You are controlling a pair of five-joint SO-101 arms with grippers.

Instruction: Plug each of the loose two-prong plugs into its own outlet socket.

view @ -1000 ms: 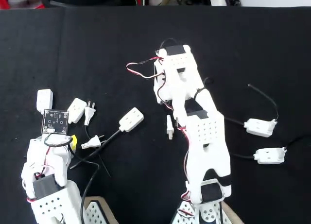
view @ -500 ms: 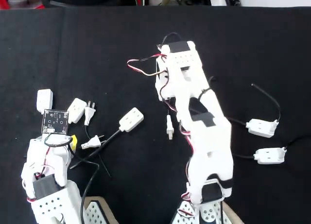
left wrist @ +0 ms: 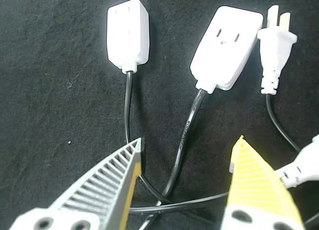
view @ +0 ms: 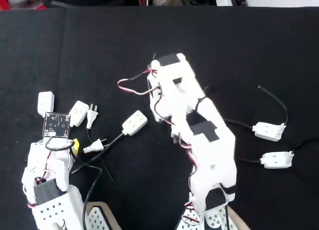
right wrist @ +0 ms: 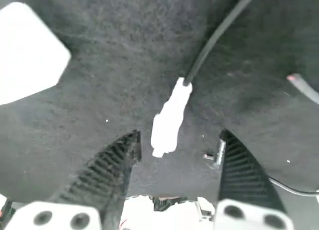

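Observation:
In the left wrist view my left gripper (left wrist: 187,150) stands open just above the cloth, its fingers (left wrist: 109,185) astride two black cords. Beyond it lie two white outlet sockets (left wrist: 128,34) (left wrist: 227,45) and a white two-prong plug (left wrist: 274,40). A second plug (left wrist: 304,165) lies beside the yellow finger. In the right wrist view my right gripper (right wrist: 177,140) is open around a third white plug (right wrist: 169,120) on its black cord, not touching it. Another socket (right wrist: 30,50) lies just beyond. From above, the right arm (view: 199,125) covers that plug.
The high view shows a socket (view: 134,122) on a black cord at mid-table and two more sockets (view: 266,131) (view: 276,159) at the right. Loose cords (view: 92,165) cross beside the left arm (view: 50,165). The black cloth (view: 89,50) is bare at the back.
The right arm has swung leftward, its wrist now over the loose plug at mid-table. The left arm has kept still.

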